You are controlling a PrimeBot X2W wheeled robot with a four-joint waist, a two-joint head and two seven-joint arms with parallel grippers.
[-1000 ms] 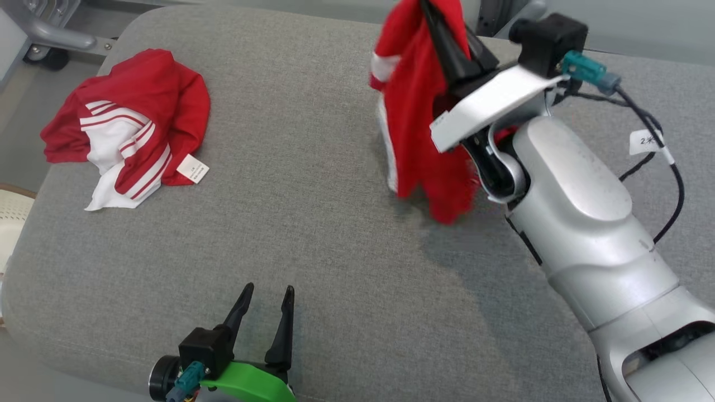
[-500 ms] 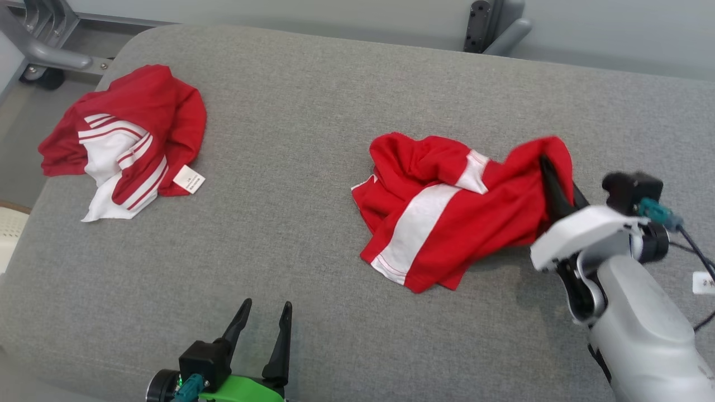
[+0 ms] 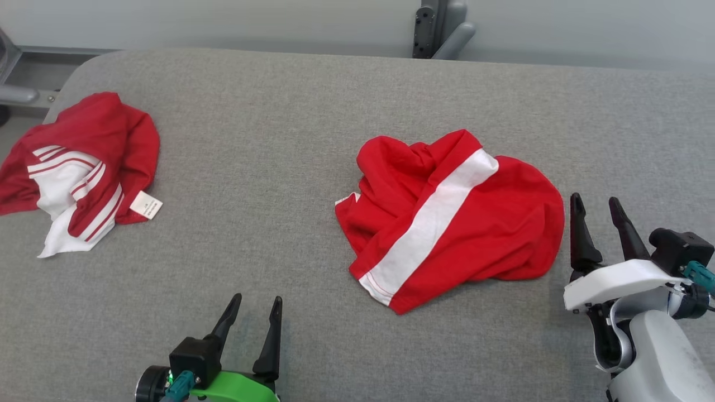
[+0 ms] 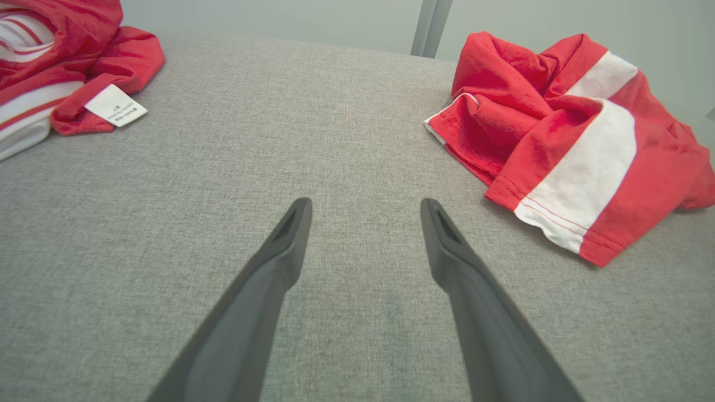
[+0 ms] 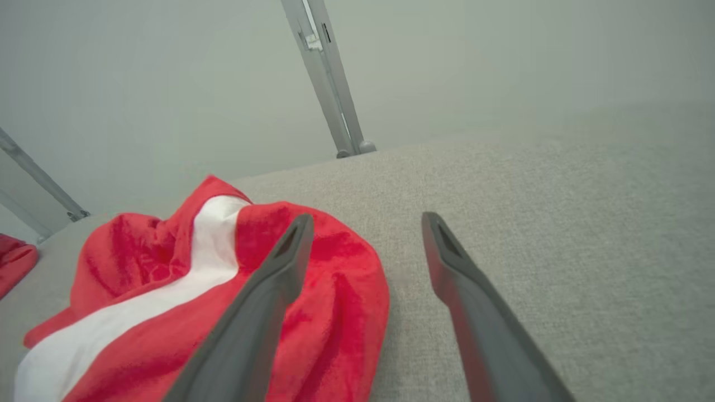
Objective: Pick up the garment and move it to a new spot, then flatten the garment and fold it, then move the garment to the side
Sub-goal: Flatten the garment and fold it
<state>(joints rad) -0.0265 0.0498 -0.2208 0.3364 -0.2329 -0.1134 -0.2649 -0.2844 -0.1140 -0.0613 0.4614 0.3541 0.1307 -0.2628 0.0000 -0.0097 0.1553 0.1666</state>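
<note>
Red cloth garment with one broad white stripe (image 3: 491,223): lies crumpled in a loose heap on the grey woven padded tabletop (image 3: 279,111), a little right of the middle, gripped by nothing.

Right gripper (image 3: 594,198): stands with its two long dark fingers spread wide and empty, just beside the heap's right edge. In the right wrist view, right gripper (image 5: 367,219) with one finger crossing in front of the red cloth of the garment (image 5: 139,279), the other over bare grey fabric.

Left gripper (image 3: 257,298): sits at the near edge of the tabletop, fingers spread wide, holding nothing, well apart from the garment (image 4: 570,145). In the left wrist view, left gripper (image 4: 364,206) over bare grey fabric.

Second red garment with thin white stripes (image 3: 84,167): lies bunched at the tabletop's far left, a small white care label (image 3: 146,204) showing at its edge.

Grey metal post (image 3: 441,28): rises behind the far edge.
</note>
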